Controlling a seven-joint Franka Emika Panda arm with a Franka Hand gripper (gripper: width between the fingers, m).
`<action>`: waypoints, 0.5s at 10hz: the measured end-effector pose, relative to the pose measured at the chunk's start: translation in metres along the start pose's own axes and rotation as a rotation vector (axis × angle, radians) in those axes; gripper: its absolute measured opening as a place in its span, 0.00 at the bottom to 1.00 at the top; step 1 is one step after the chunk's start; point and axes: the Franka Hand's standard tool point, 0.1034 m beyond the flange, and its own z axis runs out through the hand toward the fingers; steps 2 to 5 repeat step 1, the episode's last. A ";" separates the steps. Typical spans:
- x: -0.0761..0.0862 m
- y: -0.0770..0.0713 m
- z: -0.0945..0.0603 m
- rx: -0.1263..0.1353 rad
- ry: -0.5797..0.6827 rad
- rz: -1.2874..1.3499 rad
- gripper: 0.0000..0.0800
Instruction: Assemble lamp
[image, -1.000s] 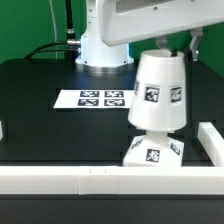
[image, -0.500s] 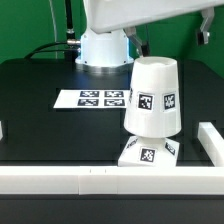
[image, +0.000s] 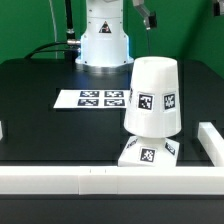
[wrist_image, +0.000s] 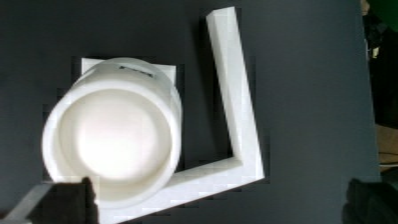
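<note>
The white tapered shade (image: 153, 96) stands upright, wide end down, on the flat square base (image: 150, 154) near the front right of the table. Both carry square tags. The bulb is not in view. In the wrist view I look down into the shade (wrist_image: 118, 135), with a corner of the base (wrist_image: 143, 68) showing beyond it. My gripper (image: 148, 17) is high above the shade at the top edge of the exterior view. Its dark fingers (wrist_image: 59, 203) stand wide apart and hold nothing, with the gripper (wrist_image: 217, 203) well clear of the shade.
The marker board (image: 95, 98) lies flat on the black table to the exterior view's left of the lamp. A white rail (image: 60, 180) runs along the front edge and turns up the right side (image: 212, 140); its corner (wrist_image: 240, 150) shows in the wrist view. The arm's white pedestal (image: 105, 42) stands at the back.
The arm has lifted up and away from the shade. The shade stays standing on the base and has not moved in the last half second.
</note>
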 end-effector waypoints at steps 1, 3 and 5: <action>0.000 -0.001 0.000 0.000 0.000 -0.001 0.87; 0.000 -0.001 0.000 0.000 0.000 -0.001 0.87; 0.000 -0.001 0.000 0.000 0.000 -0.001 0.87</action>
